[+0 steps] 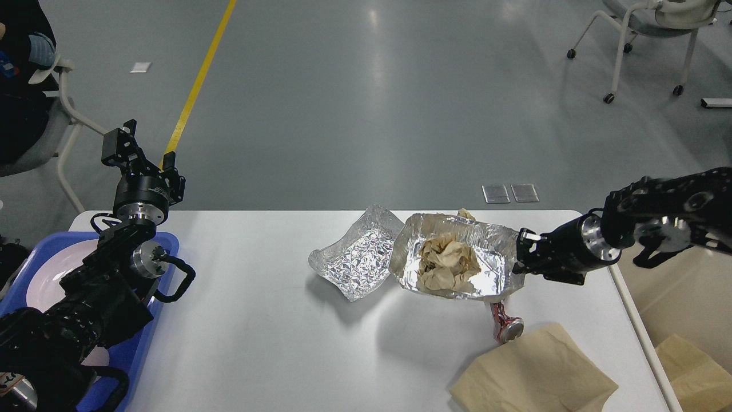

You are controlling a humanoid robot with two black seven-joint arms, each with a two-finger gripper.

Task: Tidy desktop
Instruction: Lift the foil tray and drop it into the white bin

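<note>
Brown paper (534, 372) runs off frame; right pincer (521, 257) visible beside foil tray (454, 257).

One head view only, high, facing forward and down; the desktop (274, 343) lies near below, floor (372, 103) beyond; arms enter from both sides.

paper (446, 264) in tray (497, 274) — can (505, 324) in front

A white counter (274, 343) is showing two crinkled silver foil trays (357, 257), one holding crumpled tan paper (446, 264). A red and silver can (504, 323) is lying beside a flat tan paper sheet (534, 372). A blue tray (140, 349) is holding a white plate (48, 274).
</note>
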